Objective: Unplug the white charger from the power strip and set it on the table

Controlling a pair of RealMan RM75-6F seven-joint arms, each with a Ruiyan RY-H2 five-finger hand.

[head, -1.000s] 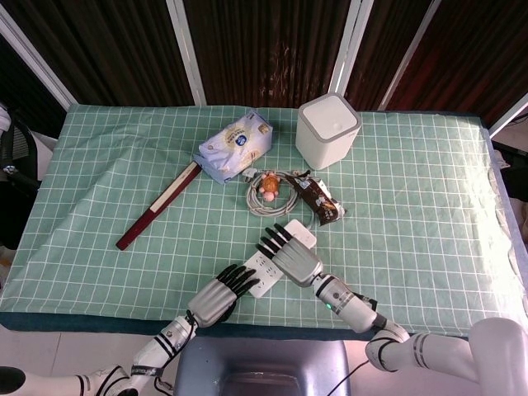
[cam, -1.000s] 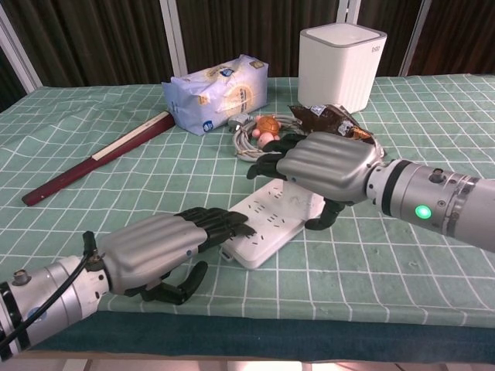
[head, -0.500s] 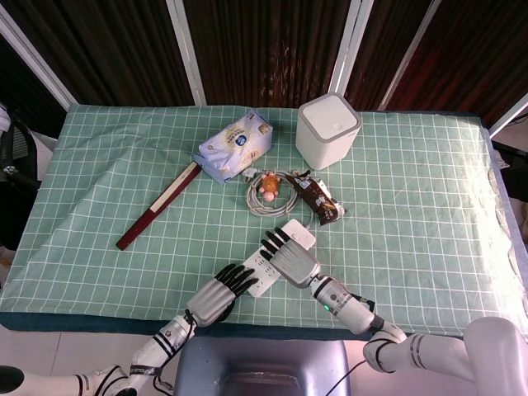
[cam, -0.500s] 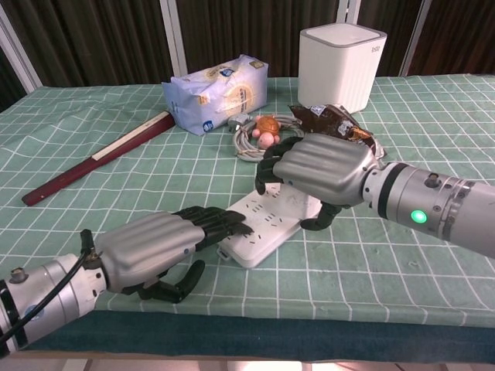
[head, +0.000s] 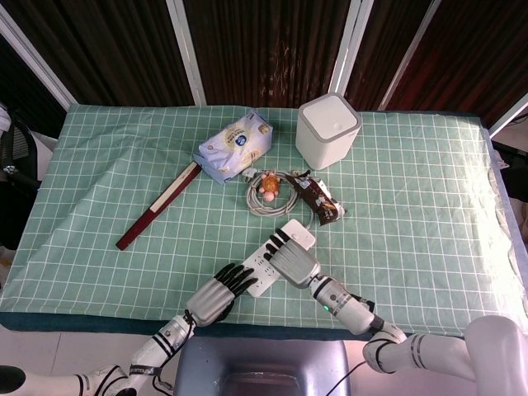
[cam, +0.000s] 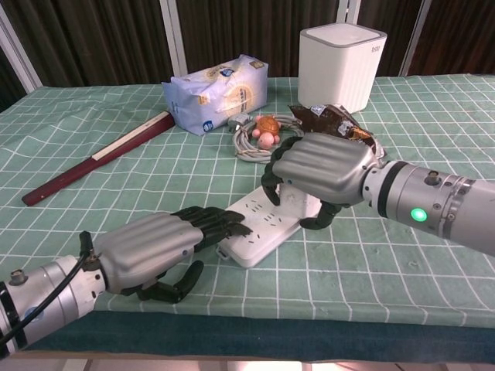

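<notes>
A white power strip point(head: 262, 267) point(cam: 259, 228) lies at an angle near the table's front edge. The white charger point(head: 300, 234) sits at its far end and is mostly hidden under my right palm in the chest view. My right hand point(head: 294, 257) point(cam: 321, 166) arches over that end. Its fingers point(cam: 272, 184) curl down on one side, the thumb reaches down on the other, and they have closed on the charger. My left hand point(head: 216, 299) point(cam: 151, 247) lies flat, and its fingertips point(cam: 230, 225) rest on the strip's near end.
Just behind the strip are a brown snack wrapper point(head: 320, 202) and a coiled cable with a small toy point(head: 268, 188). Further back stand a white cube-shaped box point(head: 327, 129) and a tissue pack point(head: 233, 147). A dark red folded fan point(head: 158, 208) lies to the left.
My right hand's fingers have curled further down over the far end of the strip and the hand has drawn back slightly. The left hand and the strip have stayed put.
</notes>
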